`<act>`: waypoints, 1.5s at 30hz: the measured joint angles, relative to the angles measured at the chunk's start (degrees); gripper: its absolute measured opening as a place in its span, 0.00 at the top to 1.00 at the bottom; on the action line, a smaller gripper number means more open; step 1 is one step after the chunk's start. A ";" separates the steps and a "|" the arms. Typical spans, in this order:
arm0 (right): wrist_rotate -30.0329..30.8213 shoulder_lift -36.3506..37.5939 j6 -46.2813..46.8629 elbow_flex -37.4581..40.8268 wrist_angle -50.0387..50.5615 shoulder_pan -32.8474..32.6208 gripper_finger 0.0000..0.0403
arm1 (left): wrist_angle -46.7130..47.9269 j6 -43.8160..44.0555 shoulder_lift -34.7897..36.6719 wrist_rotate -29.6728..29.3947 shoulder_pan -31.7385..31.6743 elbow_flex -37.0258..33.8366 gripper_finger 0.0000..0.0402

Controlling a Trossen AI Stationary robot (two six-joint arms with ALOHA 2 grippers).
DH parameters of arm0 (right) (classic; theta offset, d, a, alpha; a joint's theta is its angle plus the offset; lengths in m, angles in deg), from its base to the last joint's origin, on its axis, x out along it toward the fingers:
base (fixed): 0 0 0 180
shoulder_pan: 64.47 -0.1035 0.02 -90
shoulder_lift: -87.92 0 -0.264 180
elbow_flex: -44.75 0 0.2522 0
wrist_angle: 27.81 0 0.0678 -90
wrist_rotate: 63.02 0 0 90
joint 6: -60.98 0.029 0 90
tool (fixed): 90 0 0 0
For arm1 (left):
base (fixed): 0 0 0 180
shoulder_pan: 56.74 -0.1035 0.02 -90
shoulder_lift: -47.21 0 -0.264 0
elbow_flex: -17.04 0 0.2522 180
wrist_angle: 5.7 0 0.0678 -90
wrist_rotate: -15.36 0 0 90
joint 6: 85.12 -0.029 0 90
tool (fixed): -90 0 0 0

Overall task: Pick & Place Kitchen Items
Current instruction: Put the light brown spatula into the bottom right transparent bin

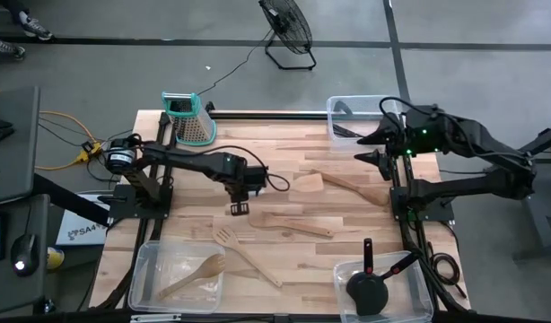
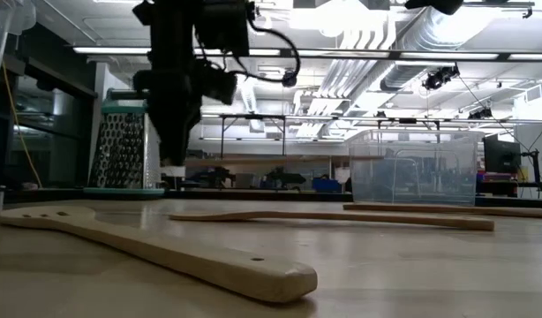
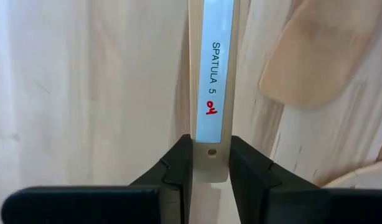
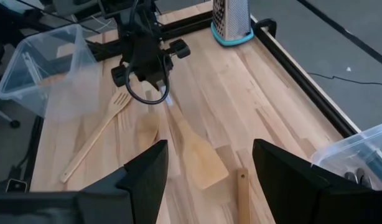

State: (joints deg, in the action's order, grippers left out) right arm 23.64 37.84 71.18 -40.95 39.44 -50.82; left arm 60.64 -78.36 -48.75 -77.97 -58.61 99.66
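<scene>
Your left claw (image 3: 209, 171) is clenched on the labelled spatula's (image 3: 213, 93) handle tip, mid-counter (image 1: 284, 148); gripped so far out, it may pivot or slip when lifted. Perhaps four wooden utensils lie loose there, three bins at the corners. Right claw (image 1: 368, 146) hangs released over the far bin (image 1: 340, 109).

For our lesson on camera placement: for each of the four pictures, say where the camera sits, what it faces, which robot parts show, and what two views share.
High: above the table, looking straight down; both arms show, the left gripper over a wooden spatula.
Low: at tabletop height, looking level across; the left arm hangs in from above.
Left wrist: on the left arm, facing down; its fingers close on the labelled spatula handle.
Right wrist: on the right arm, facing across the table; the right gripper is open.
Shared: the grater shows in high, low and right wrist views.
</scene>
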 joint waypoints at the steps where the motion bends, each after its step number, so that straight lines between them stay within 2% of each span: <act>1: -0.02 0.19 -0.06 0.00 0.00 0.00 0.44 | 0.00 0.02 0.00 -0.31 0.00 0.65 0.82; 8: -0.06 1.25 -0.03 0.00 0.04 0.00 0.44 | 0.21 0.81 0.02 -5.07 -0.02 6.74 0.82; 28: 0.25 5.57 1.72 0.00 3.37 0.00 0.44 | 1.23 0.97 0.04 -22.74 -0.04 30.28 0.82; 35: 0.20 3.90 -0.40 0.00 -1.21 0.00 0.44 | -3.78 -1.98 0.11 -22.18 -0.04 35.65 0.82; 45: -0.19 -2.27 -7.13 0.00 -13.62 0.00 0.44 | -11.53 -5.16 0.13 -18.29 -0.04 36.19 0.82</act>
State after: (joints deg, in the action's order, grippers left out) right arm 23.45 35.57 64.06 -40.95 25.82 -50.82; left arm 49.11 -83.51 -48.62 -96.26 -58.66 135.85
